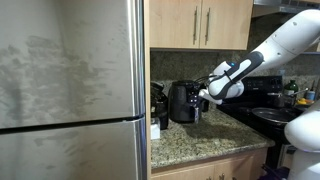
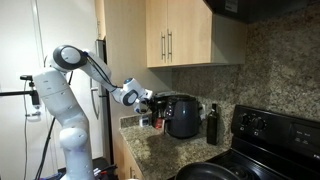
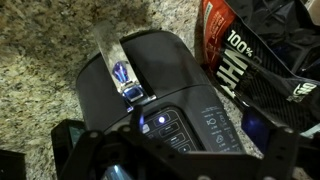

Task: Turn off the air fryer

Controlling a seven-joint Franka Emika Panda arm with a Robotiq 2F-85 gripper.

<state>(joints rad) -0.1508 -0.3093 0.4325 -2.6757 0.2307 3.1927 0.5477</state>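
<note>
air fryer [image 3: 150, 80]: on the granite tabletop [image 1: 200, 148], pushed back toward the backsplash under the wall cabinets [image 1: 200, 22], between the fridge [image 1: 70, 90] and the stove [image 2: 268, 130]. Drawer handle [image 3: 112, 55] faces out over the tabletop. Top control panel [image 3: 190, 125] is lit, so it reads as still on.

fingers [image 3: 80, 150]: spread, nothing between them. In the wrist view they hang in front of the fryer's upper front, one on each side of the lit panel. Can't tell whether they touch it. My read: the arm [image 1: 280, 45] is lined up over the panel for a press, not a grasp, which is why nothing is pinched. With this spread, one fingertip would have to do the poking, and the icons look small, so a wrong button is the risk.

Around it:
- red/black bag marked "100%" [image 3: 235, 55] just beside the fryer, crowding that side of the panel.
- dark bottle [image 2: 211, 124] near the fryer on the stove side.
- small clutter on the fridge side, too small to identify.

Cabinets overhead limit a straight-down approach, hence the arm coming in at an angle. Nothing sits on the panel itself.
</note>
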